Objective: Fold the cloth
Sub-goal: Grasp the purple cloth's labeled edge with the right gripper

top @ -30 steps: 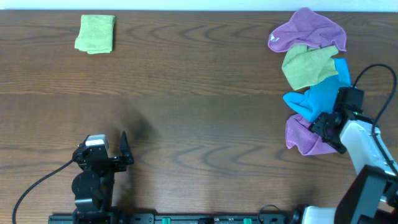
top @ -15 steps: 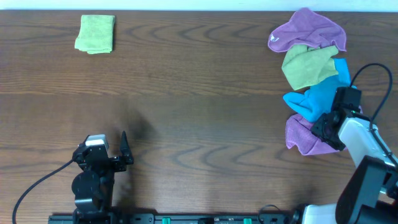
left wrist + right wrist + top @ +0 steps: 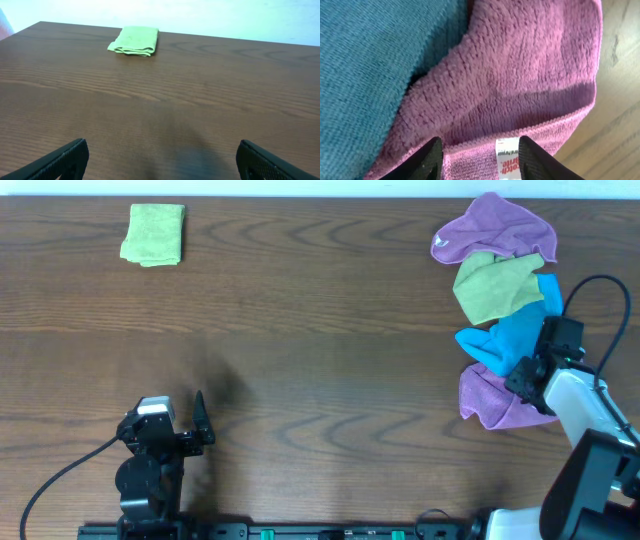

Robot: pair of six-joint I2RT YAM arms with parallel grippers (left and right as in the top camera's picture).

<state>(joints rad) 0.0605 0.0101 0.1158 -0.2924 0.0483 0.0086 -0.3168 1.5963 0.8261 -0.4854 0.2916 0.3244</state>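
Purple terry lies right under my right gripper (image 3: 479, 145). Its two black fingers (image 3: 431, 157) stand parted, and the stitched hem of the purple cloth (image 3: 520, 75) and its white tag (image 3: 507, 161) sit in the gap between them. I cannot tell whether the tips touch the pile of the fabric. The cloth is rumpled, with a shaded crease across it and one edge lying on the wood. A blue cloth (image 3: 370, 60) overlaps its other side. From overhead, this purple cloth (image 3: 488, 402) is the nearest piece of a heap at the right edge of the wooden table (image 3: 320, 330). The blue cloth (image 3: 510, 335) is bunched just behind it, then comes a crumpled green cloth (image 3: 495, 285), and a second purple cloth (image 3: 495, 230) lies farthest back. My left gripper (image 3: 162, 150) hangs well apart from all that at the near left, with its jaws spread wide over bare wood. A folded green cloth (image 3: 134, 40) lies flat at the far left corner.
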